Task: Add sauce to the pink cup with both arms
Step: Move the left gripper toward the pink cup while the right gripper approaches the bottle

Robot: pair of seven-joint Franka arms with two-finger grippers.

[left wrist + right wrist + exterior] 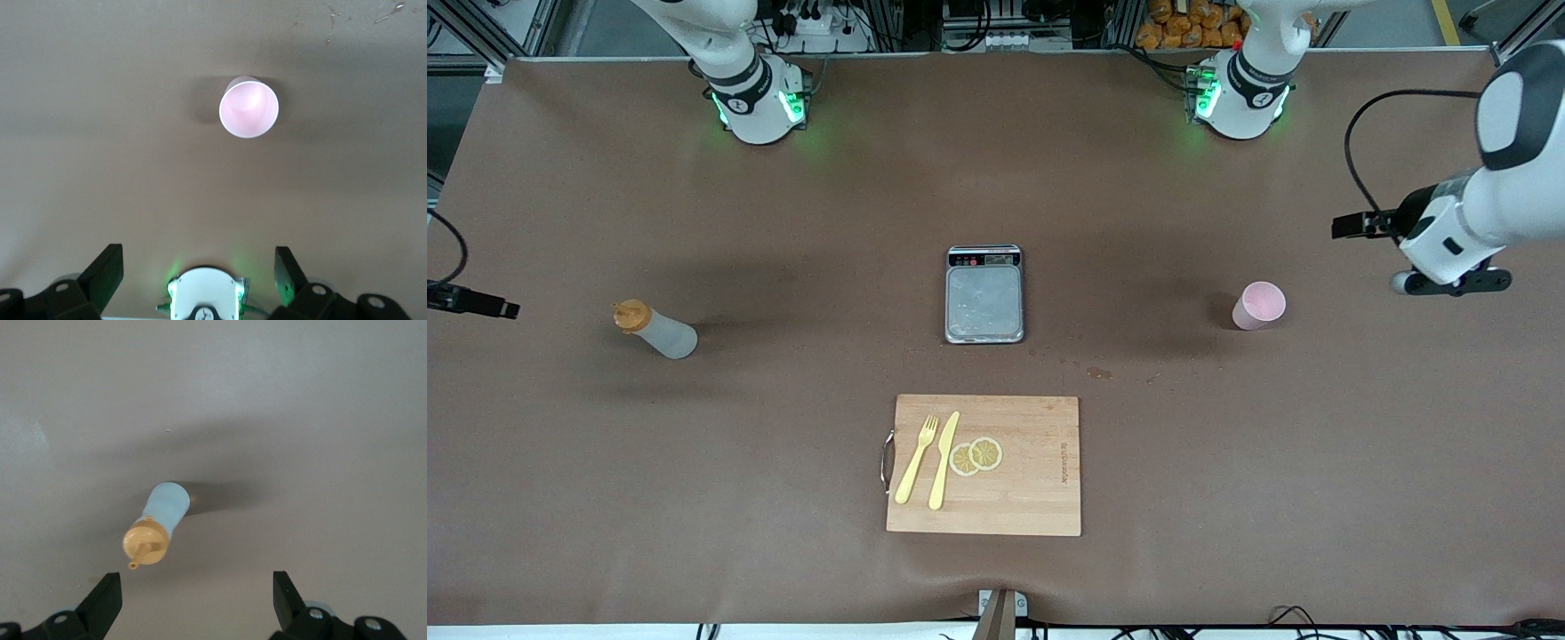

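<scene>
The sauce bottle [655,330] stands toward the right arm's end of the table, the pink cup [1259,305] toward the left arm's. The left gripper [199,273] and right gripper [197,600] hover above them, both spread wide, empty.

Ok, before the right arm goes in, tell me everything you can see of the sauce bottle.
The sauce bottle is a small squeeze bottle with a translucent whitish body that looks like soft plastic and an orange cap ending in a short nozzle. The cap is on. It stands upright on the brown table toward the right arm's end, well apart from the scale and the cutting board. Nothing touches it but the table. How full it is cannot be told.
</scene>
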